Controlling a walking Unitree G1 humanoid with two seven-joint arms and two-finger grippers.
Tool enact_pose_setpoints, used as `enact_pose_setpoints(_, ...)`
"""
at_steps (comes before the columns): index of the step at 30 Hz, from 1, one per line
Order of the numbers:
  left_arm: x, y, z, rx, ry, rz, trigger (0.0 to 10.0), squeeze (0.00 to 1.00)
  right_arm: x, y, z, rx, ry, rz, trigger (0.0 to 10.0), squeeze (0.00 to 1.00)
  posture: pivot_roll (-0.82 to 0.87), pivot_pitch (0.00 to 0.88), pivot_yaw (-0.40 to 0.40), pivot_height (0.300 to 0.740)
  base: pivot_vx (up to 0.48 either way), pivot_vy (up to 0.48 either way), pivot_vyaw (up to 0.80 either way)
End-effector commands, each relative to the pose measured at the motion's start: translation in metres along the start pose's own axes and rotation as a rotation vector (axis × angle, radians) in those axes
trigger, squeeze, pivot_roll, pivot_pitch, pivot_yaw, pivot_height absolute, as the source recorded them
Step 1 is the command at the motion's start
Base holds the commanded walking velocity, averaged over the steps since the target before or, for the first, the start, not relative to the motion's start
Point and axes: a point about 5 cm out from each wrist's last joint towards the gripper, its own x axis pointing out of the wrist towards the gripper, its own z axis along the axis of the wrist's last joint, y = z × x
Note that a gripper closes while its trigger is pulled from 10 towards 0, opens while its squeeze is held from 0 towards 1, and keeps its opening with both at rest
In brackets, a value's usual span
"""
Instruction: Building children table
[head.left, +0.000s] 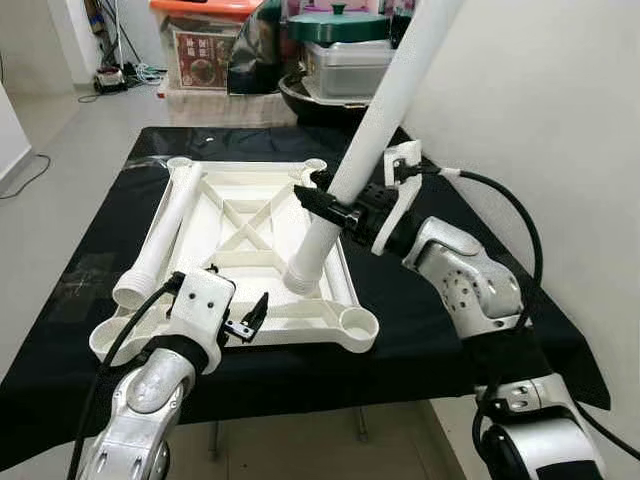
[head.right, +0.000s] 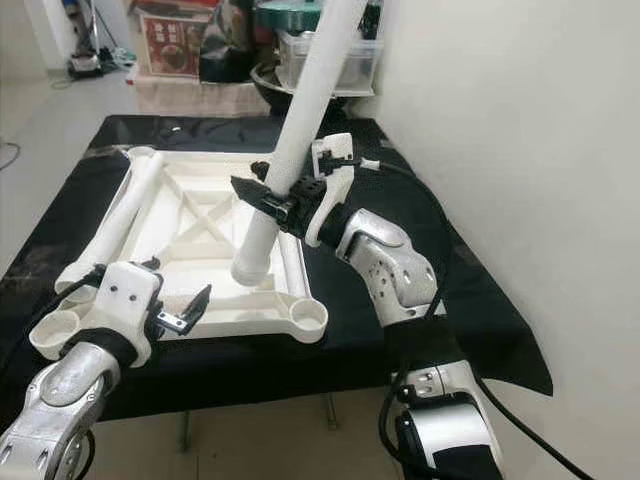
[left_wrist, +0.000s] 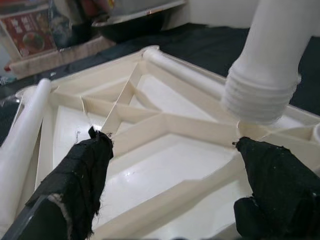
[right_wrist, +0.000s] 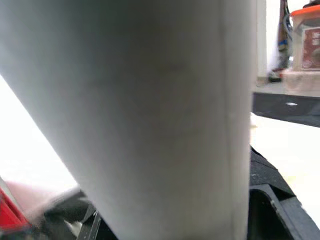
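Black-draped table (head.left: 420, 330) under upturned white tabletop (head.left: 250, 240)

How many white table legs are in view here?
3. One leg is held tilted in the right tool above the tabletop; the other two lie along the tabletop's left and right edges. Others may be hidden.

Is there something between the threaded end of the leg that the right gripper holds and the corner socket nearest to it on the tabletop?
Nothing visible does. The right gripper holds the leg tilted, its threaded end low over the upturned tabletop. The near right socket is open and uncovered. The other two legs lie along the left and right sides.
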Motion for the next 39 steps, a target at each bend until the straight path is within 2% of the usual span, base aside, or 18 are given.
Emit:
enact_pose_setpoints(1,-0.009,-0.002,-0.011,-0.007,0.045,-0.023,10.0,0.0,-0.01,-0.008,-0.008,-0.048,0.052,-0.038,10.0,0.0,0.1,0.0,-0.11,0.74,0.0,0.0,0.0)
enact_pose_setpoints(3,-0.024,-0.007,-0.023,-0.012,0.093,-0.054,10.0,0.0,-0.022,-0.011,-0.016,-0.102,0.115,-0.05,10.0,0.0,0.1,0.0,-0.109,0.74,0.0,0.0,0.0)
enact_pose_setpoints(5,-0.024,-0.007,-0.023,-0.012,0.093,-0.054,10.0,0.0,-0.022,-0.011,-0.016,-0.102,0.115,-0.05,10.0,0.0,0.1,0.0,-0.109,0.74,0.0,0.0,0.0)
enact_pose_setpoints(6,-0.032,-0.01,-0.027,-0.02,0.112,-0.055,10.0,0.0,-0.037,-0.01,-0.02,-0.135,0.165,-0.033,10.0,0.0,0.1,0.0,-0.112,0.74,0.0,0.0,0.0)
enact_pose_setpoints(7,-0.034,-0.011,-0.027,-0.023,0.113,-0.051,10.0,0.0,-0.043,-0.009,-0.02,-0.146,0.181,-0.026,10.0,0.0,0.1,0.0,-0.113,0.74,0.0,0.0,0.0)
enact_pose_setpoints(13,-0.031,-0.005,-0.025,-0.042,0.097,-0.027,10.0,0.0,-0.06,-0.009,-0.017,-0.194,0.223,0.003,10.0,0.0,0.07,0.0,-0.106,0.74,0.0,0.0,0.0)
enact_pose_setpoints(19,-0.028,-0.003,-0.027,-0.044,0.093,-0.027,10.0,0.0,-0.062,-0.008,-0.009,-0.2,0.213,0.018,10.0,0.0,0.06,0.0,-0.095,0.74,0.0,0.0,0.0)
enact_pose_setpoints(21,-0.027,-0.003,-0.031,-0.034,0.098,-0.037,10.0,0.0,-0.06,-0.004,-0.001,-0.192,0.186,0.029,10.0,0.0,0.05,0.0,-0.087,0.74,0.0,0.0,0.0)
enact_pose_setpoints(22,-0.027,-0.003,-0.033,-0.033,0.099,-0.042,10.0,0.0,-0.057,0.003,0.007,-0.18,0.148,0.041,10.0,0.0,0.05,0.0,-0.081,0.74,0.0,0.0,0.0)
enact_pose_setpoints(28,-0.027,-0.004,-0.034,-0.036,0.101,-0.049,10.0,0.0,-0.057,0.013,0.014,-0.163,0.118,0.076,10.0,0.0,0.05,0.0,-0.076,0.74,0.0,0.0,0.0)
enact_pose_setpoints(32,-0.027,-0.004,-0.035,-0.037,0.102,-0.05,10.0,0.0,-0.058,0.015,0.011,-0.164,0.128,0.089,10.0,0.0,0.05,0.0,-0.078,0.74,0.0,0.0,0.0)
enact_pose_setpoints(39,-0.027,-0.002,-0.034,-0.041,0.088,-0.043,10.0,0.0,-0.069,0.021,-0.012,-0.176,0.224,0.119,10.0,0.0,0.05,0.0,-0.084,0.74,0.0,0.0,0.0)
